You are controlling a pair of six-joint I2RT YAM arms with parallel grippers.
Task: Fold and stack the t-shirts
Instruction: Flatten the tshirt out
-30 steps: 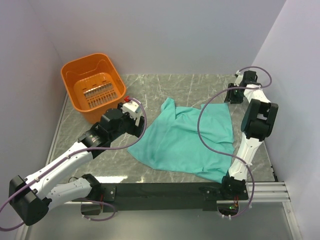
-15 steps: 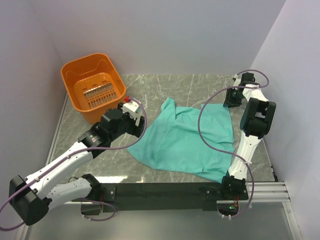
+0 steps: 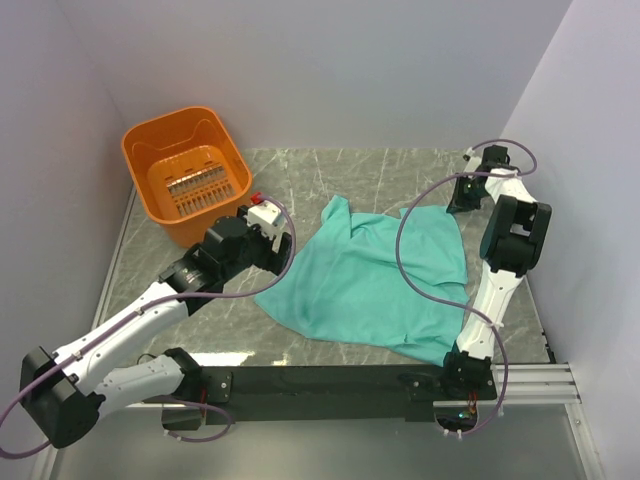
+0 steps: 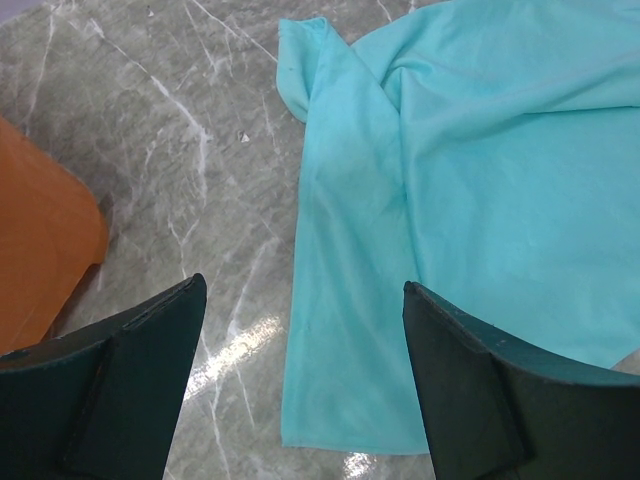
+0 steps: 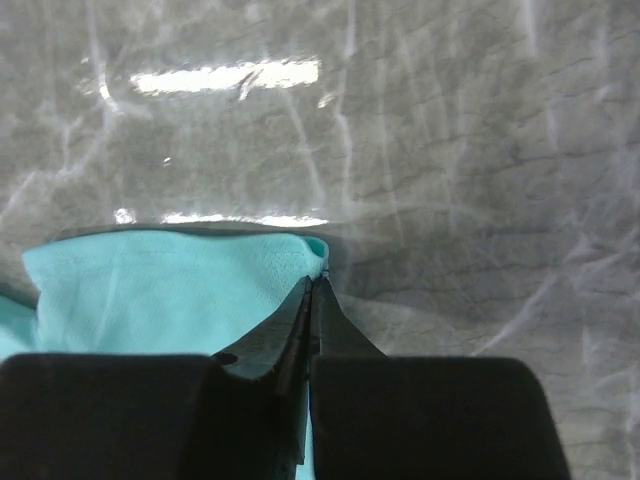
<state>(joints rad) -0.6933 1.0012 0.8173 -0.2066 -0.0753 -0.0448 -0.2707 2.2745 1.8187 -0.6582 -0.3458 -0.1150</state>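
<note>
One teal-green t-shirt [image 3: 370, 280] lies crumpled and partly spread on the marble table. My left gripper [image 3: 279, 250] is open and empty. It hovers over the shirt's left edge, and the wrist view shows the cloth [image 4: 500, 150] between and beyond the fingers of the gripper [image 4: 302, 287]. My right gripper [image 3: 461, 200] is at the shirt's far right corner. In the right wrist view it [image 5: 312, 280] is shut on the corner hem of the cloth [image 5: 170, 290], low over the table.
An orange plastic basket [image 3: 185, 185] stands at the back left, just behind the left wrist; its side shows in the left wrist view [image 4: 40, 250]. Walls close in the table on the left, back and right. The right arm's cable loops over the shirt.
The right wrist has shifted slightly at the shirt's far right corner, closing on the cloth. The left arm and the shirt have hardly moved.
</note>
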